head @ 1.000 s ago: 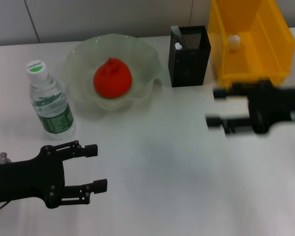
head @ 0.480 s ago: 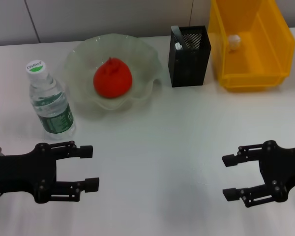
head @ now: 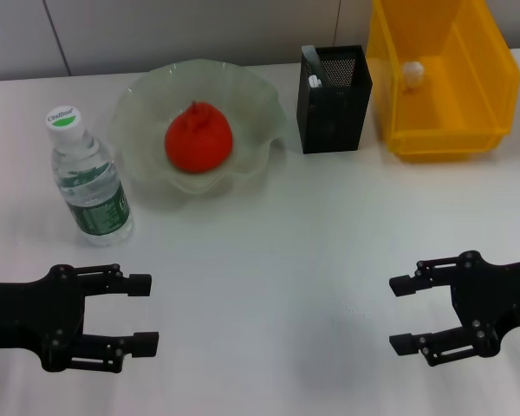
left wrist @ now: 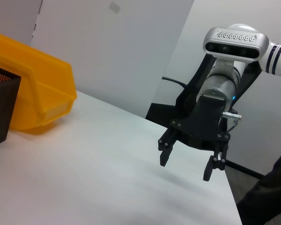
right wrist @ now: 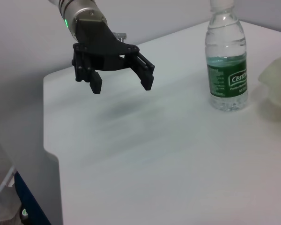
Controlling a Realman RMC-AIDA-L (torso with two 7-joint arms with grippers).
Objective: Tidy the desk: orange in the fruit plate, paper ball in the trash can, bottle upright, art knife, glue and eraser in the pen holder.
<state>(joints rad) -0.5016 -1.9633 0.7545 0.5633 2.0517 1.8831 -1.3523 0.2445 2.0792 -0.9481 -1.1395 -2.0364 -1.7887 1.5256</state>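
The orange (head: 198, 139) lies in the pale glass fruit plate (head: 139, 97). Left of the plate the bottle (head: 87, 178) stands upright, also seen in the right wrist view (right wrist: 227, 65). The paper ball (head: 412, 73) rests in the yellow trash can (head: 492, 65). In the black mesh pen holder (head: 336, 95), grey and white items (head: 313, 71) stick up; I cannot tell art knife, glue and eraser apart. My left gripper (head: 145, 314) hovers open and empty near the front left. My right gripper (head: 399, 315) hovers open and empty near the front right.
White desk (head: 269, 260) with a wall behind it. The left wrist view shows my right gripper (left wrist: 185, 168), the trash can (left wrist: 42, 93) and the pen holder (left wrist: 0, 110). The right wrist view shows my left gripper (right wrist: 122, 86) near the desk's corner edge.
My right gripper has pulled back from beside the trash can to the front right of the desk. My left gripper has barely moved at the front left. Both stay open.
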